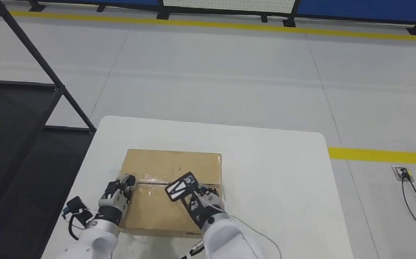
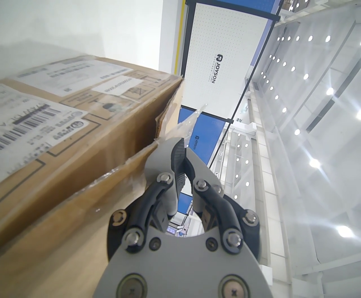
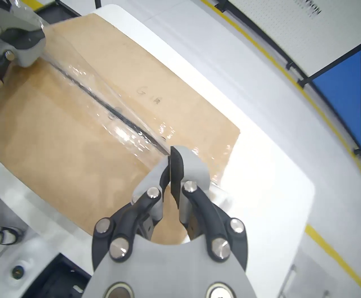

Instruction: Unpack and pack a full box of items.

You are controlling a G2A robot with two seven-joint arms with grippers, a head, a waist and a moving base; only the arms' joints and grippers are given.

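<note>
Left gripper (image 2: 180, 149) pinches the clear tape (image 3: 127, 132) at the box (image 1: 172, 171) end; right gripper (image 3: 175, 160) is still closing on the seam (image 3: 84, 88) — you cannot confirm it holds tape. Box rests on the table (image 1: 282, 190), top closed — treat unpacking as barely begun, packing untouched.

The cardboard box (image 2: 118, 132) carries white shipping labels (image 2: 70, 75) on its side, with a barcode (image 2: 36, 115) and small print too slanted to make out. Faint handwritten marks (image 3: 149, 95) stand on its top. A white wall panel (image 2: 225, 56) and a blue panel (image 2: 201, 132) each bear a logo and a word.
</note>
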